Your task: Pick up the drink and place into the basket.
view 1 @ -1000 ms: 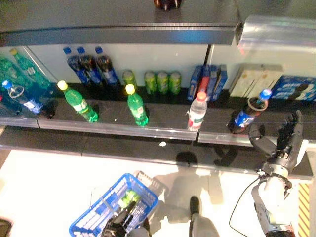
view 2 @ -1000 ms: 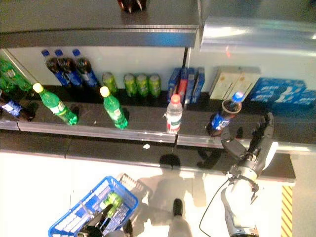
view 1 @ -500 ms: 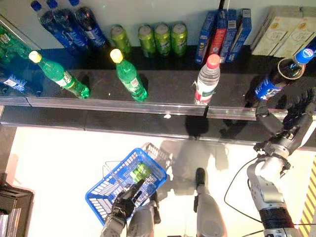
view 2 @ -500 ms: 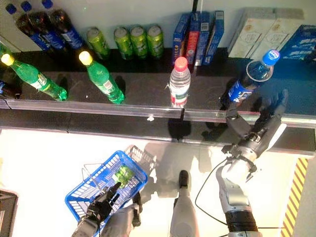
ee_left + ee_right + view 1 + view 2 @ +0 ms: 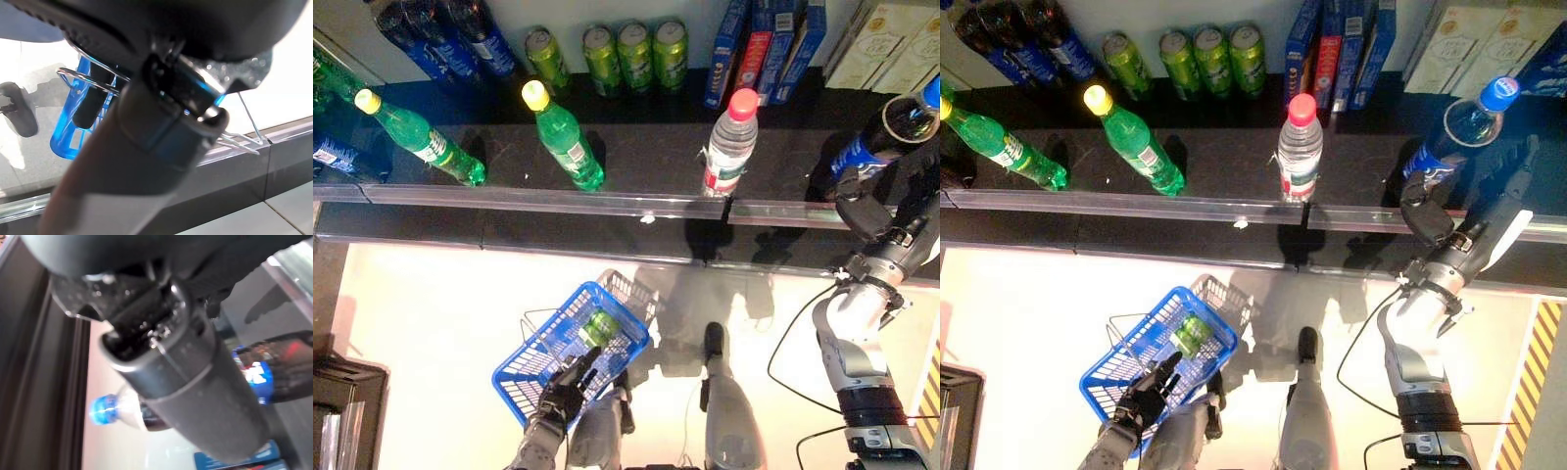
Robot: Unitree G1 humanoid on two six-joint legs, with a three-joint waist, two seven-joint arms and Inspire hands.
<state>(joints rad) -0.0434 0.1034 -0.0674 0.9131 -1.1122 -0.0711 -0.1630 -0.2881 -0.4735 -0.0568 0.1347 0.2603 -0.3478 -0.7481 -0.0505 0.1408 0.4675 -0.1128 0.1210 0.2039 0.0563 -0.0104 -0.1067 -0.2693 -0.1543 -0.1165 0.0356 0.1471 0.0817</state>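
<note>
Right hand (image 5: 1474, 230) is raised at the shelf edge, fingers straight and spread, thumb out, holding nothing. It sits just beside the dark cola bottle with blue cap and label (image 5: 1454, 132), thumb near the bottle's base; cannot tell if it touches. The right wrist view shows the same cola bottle (image 5: 264, 369) past the hand, with no finger curled round it.

Left hand (image 5: 563, 387) is low in the view, fingers curled round the wire handle of the blue basket (image 5: 533, 372). The left wrist view shows a finger hooked over that wire handle (image 5: 98, 81). The basket hangs over the pale floor (image 5: 431, 304), in front of the shelf (image 5: 636, 162). Two green cans lie inside the basket, on their sides.

On the shelf, going out from the right hand: a clear water bottle with red cap (image 5: 729, 147) stands upright near the front rail, then a green bottle with yellow cap (image 5: 563, 137), another green bottle (image 5: 416, 142) tilted further left, and a dark bottle (image 5: 342, 157) at the left edge. At the back are three green cans (image 5: 626, 54) in a row plus one more beside them, dark cola bottles (image 5: 440, 39), blue and red cartons (image 5: 769, 44), and pale boxes (image 5: 891, 44).
</note>
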